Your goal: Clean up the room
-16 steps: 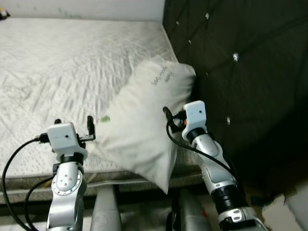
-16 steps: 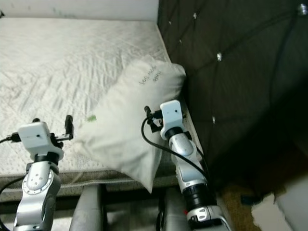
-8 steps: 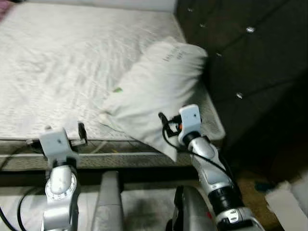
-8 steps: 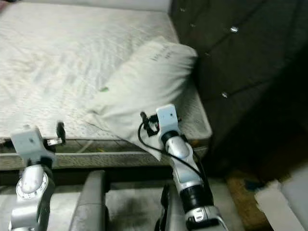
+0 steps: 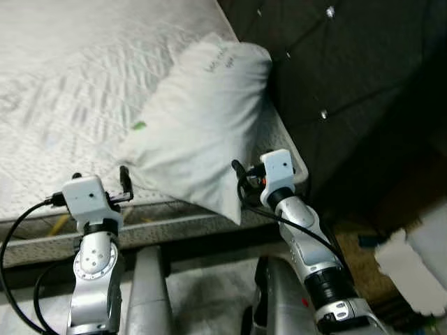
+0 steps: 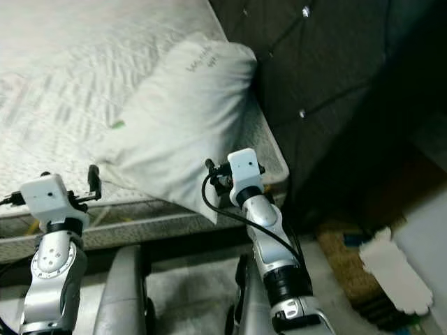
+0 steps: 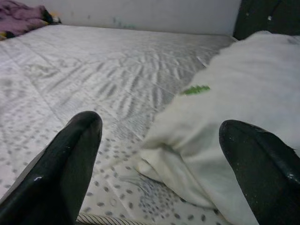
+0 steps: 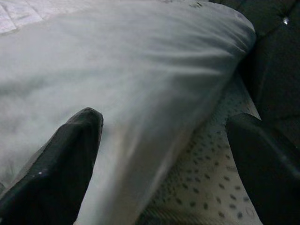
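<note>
Both hands, left hand (image 7: 159, 154) and right hand (image 8: 164, 154), hover with fingers spread apart at the bed's (image 5: 63, 91) near edge, where one white pillow (image 5: 195, 125) lies against the dark headboard (image 5: 335, 70).

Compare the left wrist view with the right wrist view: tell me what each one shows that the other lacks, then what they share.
Left wrist view alone: a wide stretch of quilted mattress running back to a pale wall, a purple cloth heap in the far corner, and a small green tag on the pillow.

Right wrist view alone: a strip of dotted mattress between the pillow and the dark tufted headboard.

Both: the white pillow on the dotted mattress edge, seen between that claw's two open black fingers.
</note>
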